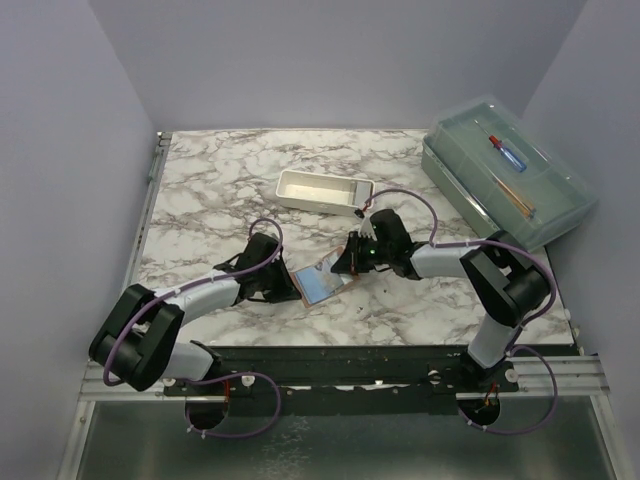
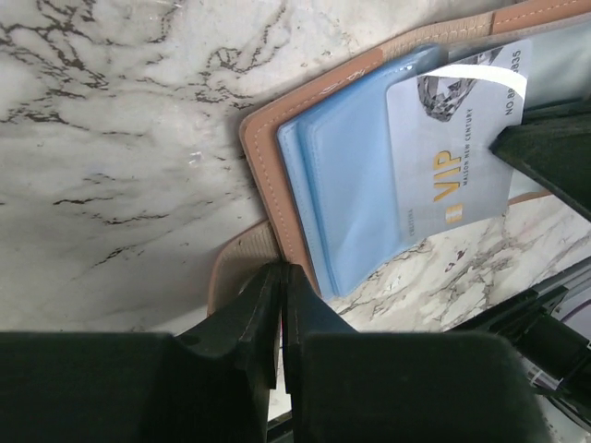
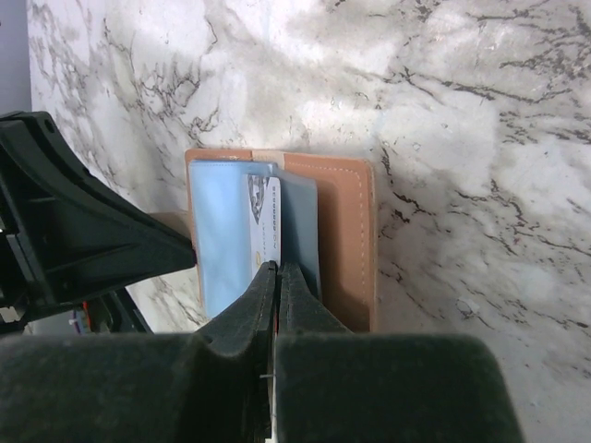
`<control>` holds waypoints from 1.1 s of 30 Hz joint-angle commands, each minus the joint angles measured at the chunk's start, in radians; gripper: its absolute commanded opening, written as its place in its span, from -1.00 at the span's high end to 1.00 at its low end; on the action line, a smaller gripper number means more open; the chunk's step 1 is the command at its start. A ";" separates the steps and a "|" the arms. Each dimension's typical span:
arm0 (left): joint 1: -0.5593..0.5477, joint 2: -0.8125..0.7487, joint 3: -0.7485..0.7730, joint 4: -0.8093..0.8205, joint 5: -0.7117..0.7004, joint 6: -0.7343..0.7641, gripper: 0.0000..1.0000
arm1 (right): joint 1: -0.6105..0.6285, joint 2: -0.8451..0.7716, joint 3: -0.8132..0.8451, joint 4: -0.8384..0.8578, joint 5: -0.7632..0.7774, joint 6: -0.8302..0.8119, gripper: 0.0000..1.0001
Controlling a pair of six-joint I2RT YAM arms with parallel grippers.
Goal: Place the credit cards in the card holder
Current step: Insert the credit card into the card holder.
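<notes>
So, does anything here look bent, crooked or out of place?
Yes. The VIP card lies across the open card holder, and the right hand holds it at a tilt, so the card looks crooked. Nothing else stands out.

Two arms stand on a long black metal rail (image 1: 340,372). The left arm (image 1: 190,298) has fat, round black joints with smooth white tubes between them. The right arm (image 1: 500,290) looks just the same, black at the bends and white in the long parts. A thin purple cable (image 1: 262,226) loops along each arm and curls down under the rail. A tiny green light (image 1: 372,252) glows on the right wrist. The left gripper (image 2: 280,272) has two black fingers that get thin at the tip, like a beak. The right gripper (image 3: 274,269) has the same pointed black fingers, with big blocky black parts behind them.
</notes>
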 commanded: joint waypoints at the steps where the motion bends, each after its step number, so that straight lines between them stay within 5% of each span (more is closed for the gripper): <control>1: 0.001 0.047 -0.039 0.019 -0.045 -0.007 0.80 | 0.029 0.012 -0.032 0.036 0.014 0.048 0.98; 7: 0.001 0.072 -0.049 0.062 -0.012 -0.021 0.86 | 0.066 0.041 -0.050 0.114 0.007 0.136 0.89; 13: 0.001 0.047 -0.049 0.061 -0.014 -0.014 0.86 | 0.069 0.006 0.081 -0.209 0.137 -0.013 0.50; 19: 0.001 0.048 -0.044 0.060 -0.011 -0.009 0.87 | 0.070 -0.027 0.124 -0.346 0.196 -0.066 0.19; 33: -0.024 0.123 0.082 0.073 0.047 -0.001 0.96 | 0.098 -0.020 0.038 -0.135 0.111 0.060 0.30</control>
